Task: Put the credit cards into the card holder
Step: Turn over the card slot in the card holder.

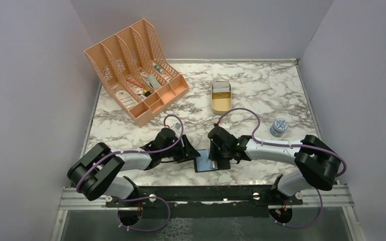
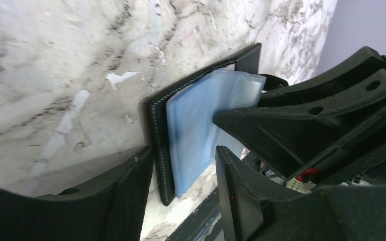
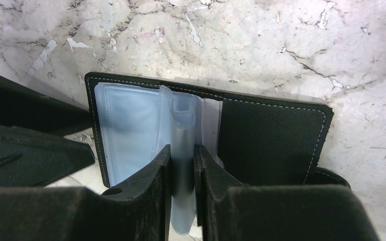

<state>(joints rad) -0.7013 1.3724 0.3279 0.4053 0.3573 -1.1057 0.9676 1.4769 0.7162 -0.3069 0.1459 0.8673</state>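
The black card holder (image 1: 204, 164) lies open on the marble table, its pale blue plastic sleeves (image 3: 130, 125) facing up. My right gripper (image 3: 182, 168) is shut on a raised bunch of sleeves at the holder's spine, and it also shows in the top view (image 1: 217, 159). My left gripper (image 2: 183, 186) is open, and the holder's left cover edge (image 2: 158, 145) lies between its fingers; from above this gripper (image 1: 190, 151) is at the holder's left side. A stack of whitish cards (image 1: 221, 88) sits in the gold tin at the back. No card is in either gripper.
The gold oval tin (image 1: 220, 104) stands behind the grippers. A peach desk organiser (image 1: 135, 70) with pens stands at the back left. A small round blue-grey tin (image 1: 279, 127) is at the right. Grey walls close in three sides.
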